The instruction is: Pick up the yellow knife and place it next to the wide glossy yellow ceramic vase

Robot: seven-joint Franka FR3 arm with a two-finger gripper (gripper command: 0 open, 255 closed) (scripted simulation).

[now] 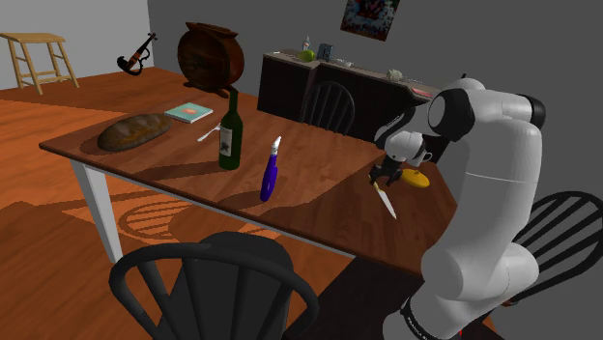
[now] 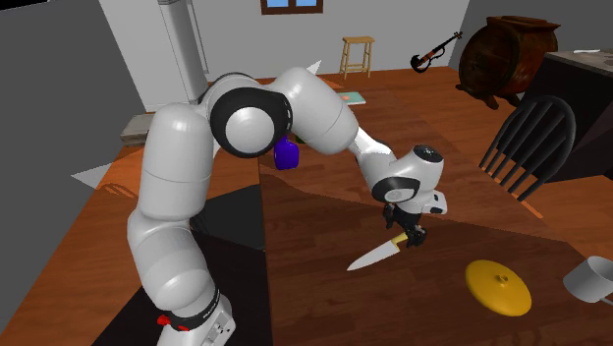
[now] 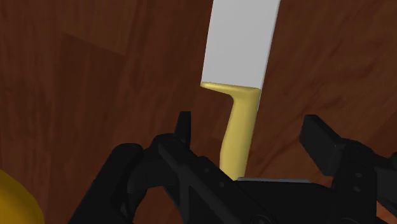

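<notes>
From the left of the second exterior view, the arm (image 2: pixel 295 103) reached rightward over the table (image 2: pixel 314 295). Your gripper (image 2: pixel 412 234) sat low at the knife (image 2: pixel 378 256), which lay flat on the wood. Its blade (image 2: pixel 368 259) pointed near and left. Its yellow handle (image 2: pixel 398 240) ran far and right, under the hand.

In the wrist view your fingers (image 3: pixel 184 127) stood wide, one on each side of the handle. Wood showed between each finger and the handle, so you held nothing yet. The closing line crossed the handle's long axis squarely, which I judge right for a squeeze with no turn of the wrist.

To the right and nearer lay the vase (image 2: pixel 498 287), a low yellow disc, apart from the knife with bare wood between. I judge your carry would go right and near, blade trailing left. Rightmost stood a grey cup (image 2: pixel 589 278), near the vase; you would want to set down short of it.
</notes>
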